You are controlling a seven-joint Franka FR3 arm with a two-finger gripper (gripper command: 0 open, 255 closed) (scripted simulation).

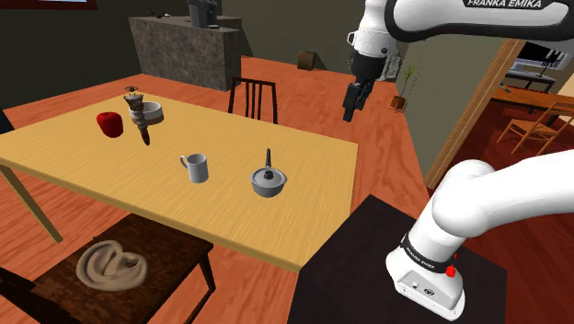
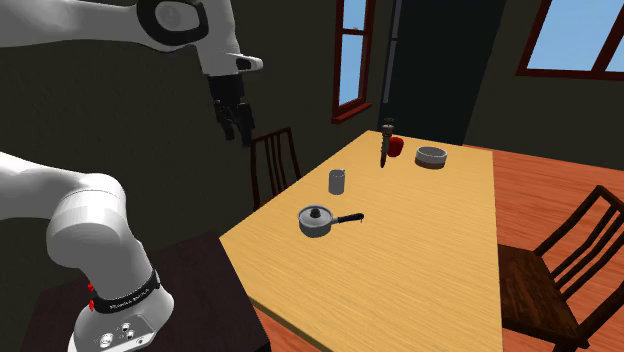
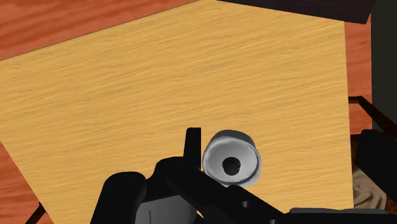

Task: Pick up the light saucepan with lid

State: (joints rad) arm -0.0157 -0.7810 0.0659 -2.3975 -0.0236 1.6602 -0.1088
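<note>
— What carries the items on my screen?
— Entry one: wooden table point(image 1: 230, 138), light yellow top, lying across the middle of the shoulder view.
— And on it?
— I log five.
- Grey saucepan with lid point(image 1: 268, 180), centre frame, black handle pointing up-frame.
- Grey mug point(image 1: 195, 167), near it on the left.
- Upper left: red apple point(image 1: 110, 124), pale bowl point(image 1: 154, 112) and slender brown object point(image 1: 139, 115), upright beside the bowl. I cannot tell what it is.
</note>
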